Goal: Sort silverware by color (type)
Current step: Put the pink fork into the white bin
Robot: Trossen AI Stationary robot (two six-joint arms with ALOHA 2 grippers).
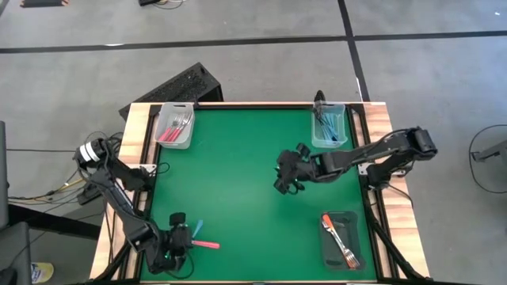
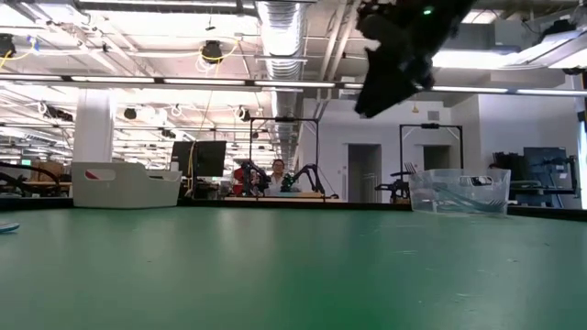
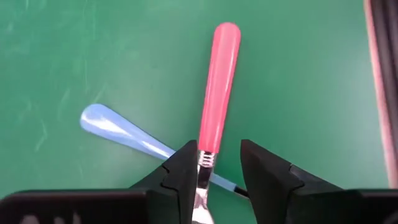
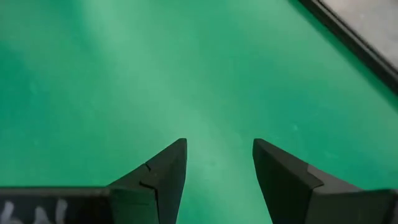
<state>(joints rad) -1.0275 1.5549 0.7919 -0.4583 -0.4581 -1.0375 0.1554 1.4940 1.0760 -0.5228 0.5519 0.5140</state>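
Green mat [image 1: 238, 174], pink and blue handles

Pink-red fork [image 3: 217, 93] crossing a pale blue fork [image 3: 118, 132] on plain green; silver metal at the pink handle's neck. Black fingers [image 3: 183, 171] on both grippers. Clear bin [image 1: 176, 127] with pink-red handles, clear bin [image 1: 329, 127] with blue, dark bin [image 1: 342, 239] with orange. Light wooden table edge [image 1: 135, 131].

The left gripper [image 3: 216, 171] is held low, fingers parted. The right gripper [image 4: 217, 165] is raised, fingers spread.

Dark arms, wedge-tipped black fingers [image 4: 165, 174]
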